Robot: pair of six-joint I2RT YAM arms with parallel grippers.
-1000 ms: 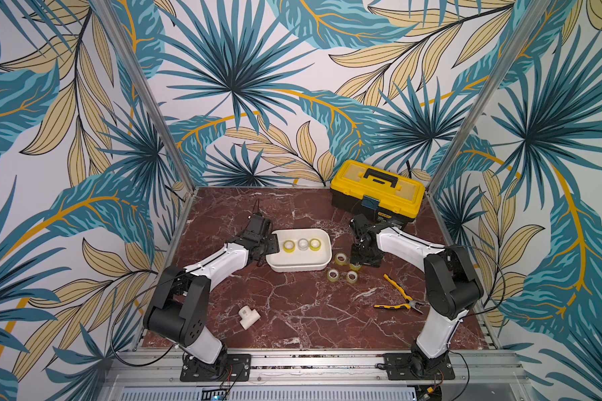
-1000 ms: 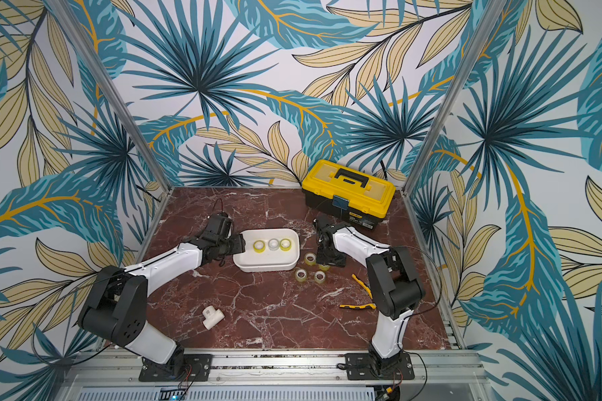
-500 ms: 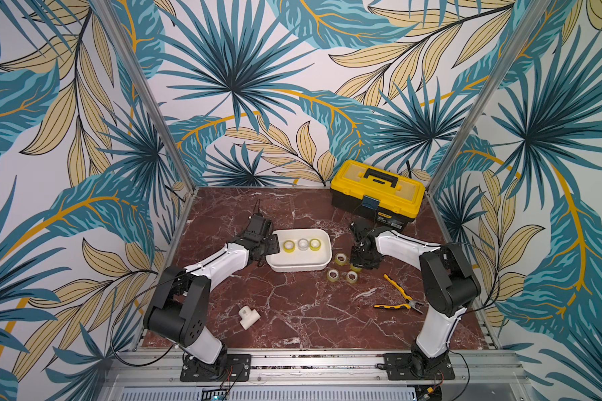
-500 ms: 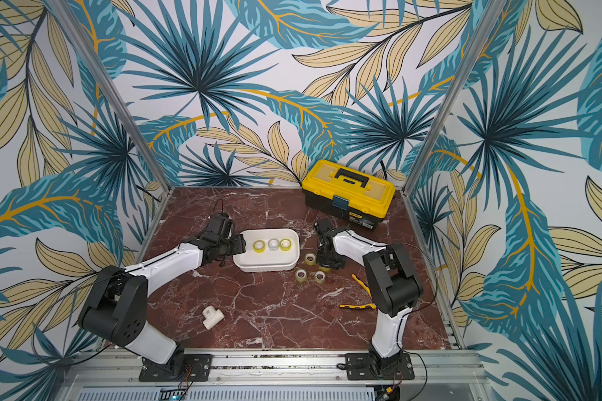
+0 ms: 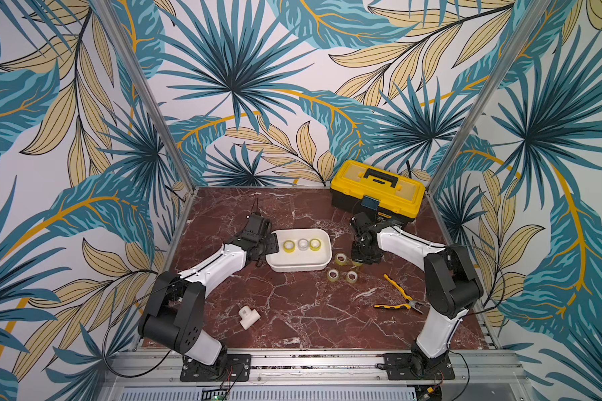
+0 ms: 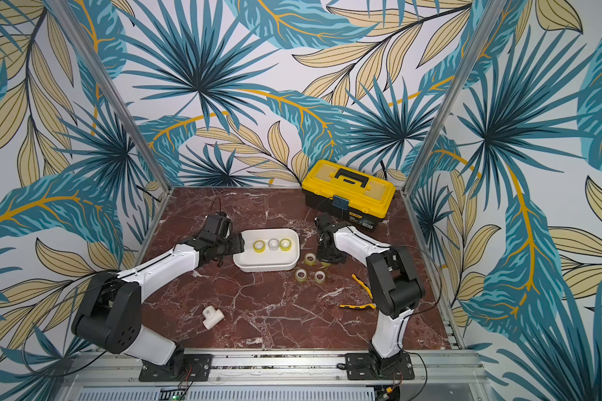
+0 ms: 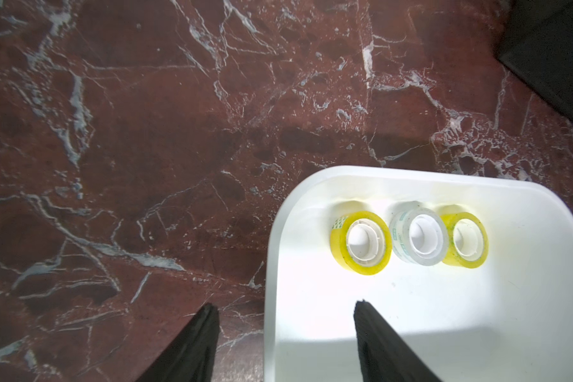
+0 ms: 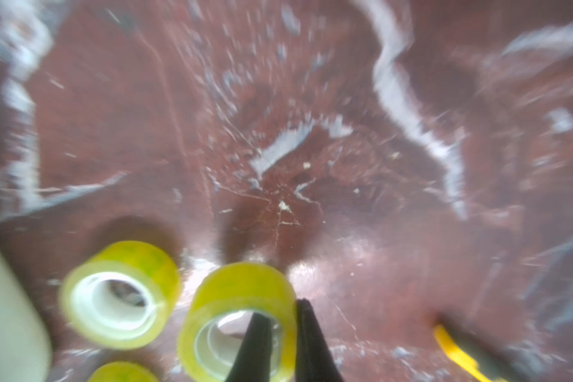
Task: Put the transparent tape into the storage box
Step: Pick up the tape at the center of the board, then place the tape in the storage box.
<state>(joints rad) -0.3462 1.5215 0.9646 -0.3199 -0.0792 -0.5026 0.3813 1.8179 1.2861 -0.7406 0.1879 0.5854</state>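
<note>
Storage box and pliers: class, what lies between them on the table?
Three loose tape rolls and the right pincer, shut on a fourth roll; both top views show it.

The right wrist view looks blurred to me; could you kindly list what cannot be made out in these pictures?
- Right wrist: motion blur smears the table; the pliers and a third roll are cut by the edge.
- Both top views: the right claw covers most of its gripped roll.
- Left wrist: the storage box runs off frame.

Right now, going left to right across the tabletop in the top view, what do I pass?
White pipe fitting → storage box → loose tape rolls → yellow-handled pliers. The toolbox overlaps the rolls and pliers, so I skip it.
</note>
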